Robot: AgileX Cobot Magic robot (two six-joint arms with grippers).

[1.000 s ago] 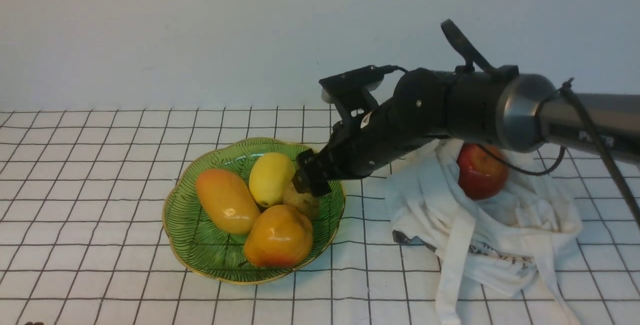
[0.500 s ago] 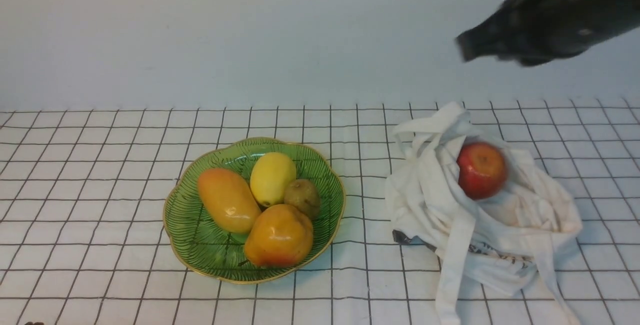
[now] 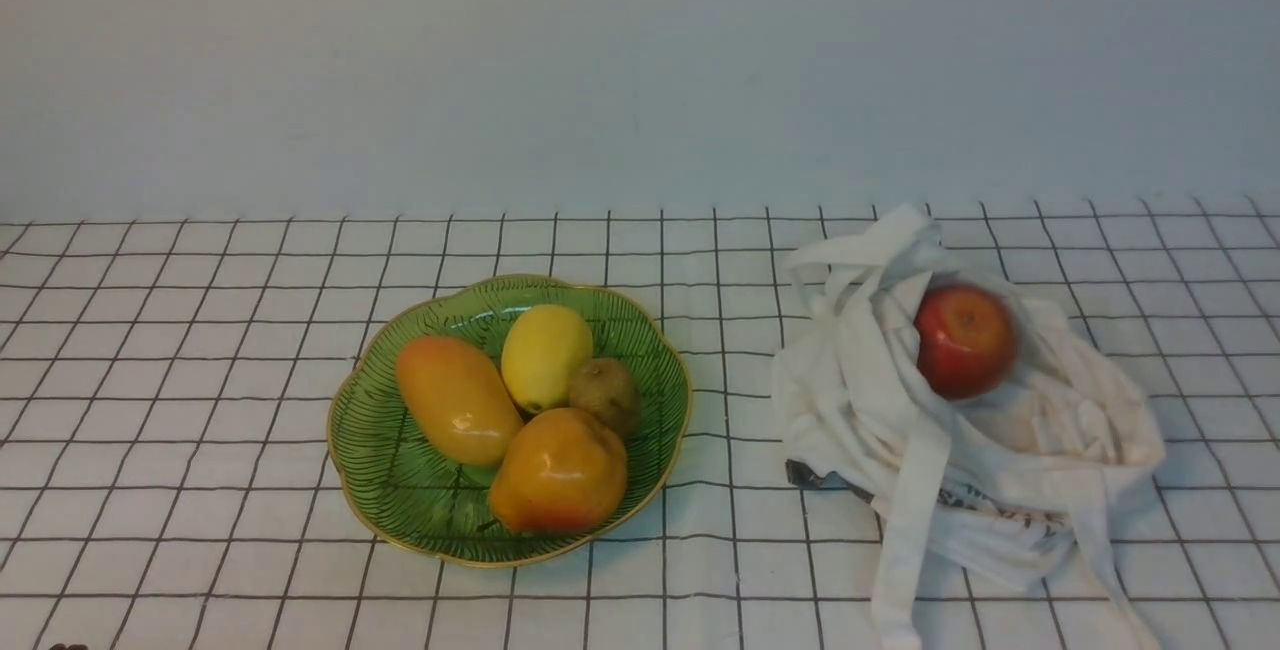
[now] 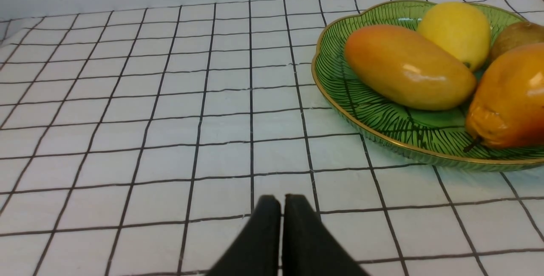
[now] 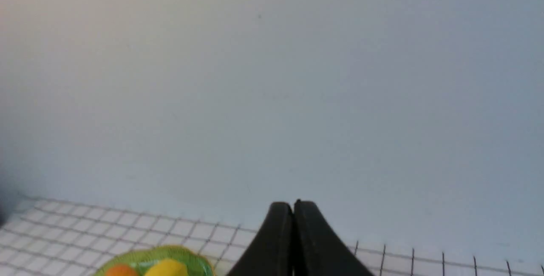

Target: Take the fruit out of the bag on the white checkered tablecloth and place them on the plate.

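Apple point(image 3: 964, 340), round and glossy, sits in the rumpled cloth bag point(image 3: 1040, 450).

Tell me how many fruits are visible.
5. On the plate: a long orange fruit, a rounder orange fruit, a lemon, a small brown fruit. The red apple lies in the bag; more may hide inside.

A plain pale grey-blue wall point(image 3: 600, 70) stands behind, evenly lit.
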